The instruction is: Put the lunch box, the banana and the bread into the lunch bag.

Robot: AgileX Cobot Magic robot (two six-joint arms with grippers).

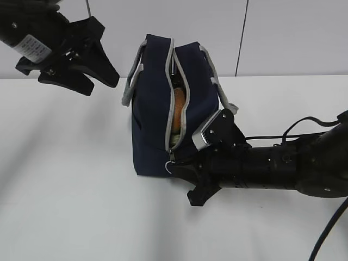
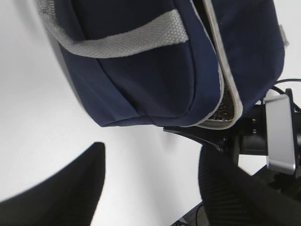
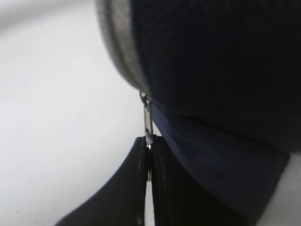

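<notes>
The navy lunch bag (image 1: 152, 109) stands upright mid-table, its grey-trimmed zipper open along the top and down the near end. Through the gap I see the golden-brown bread (image 1: 179, 106) and, below it, a pale greenish bit that may be the lunch box (image 1: 175, 139). The banana is hidden. My right gripper (image 1: 176, 166) lies low at the bag's near bottom corner, shut on the metal zipper pull (image 3: 147, 117). My left gripper (image 1: 100, 81) hangs open and empty in the air to the bag's upper left; its wrist view shows the lunch bag (image 2: 141, 80) beyond the left gripper (image 2: 153, 150).
The right arm (image 1: 283, 166) stretches across the table from the right edge, with cables trailing behind it. White table (image 1: 65, 179) surrounds the bag on the left and front. A grey strap handle (image 2: 127, 40) hangs down the bag's left side.
</notes>
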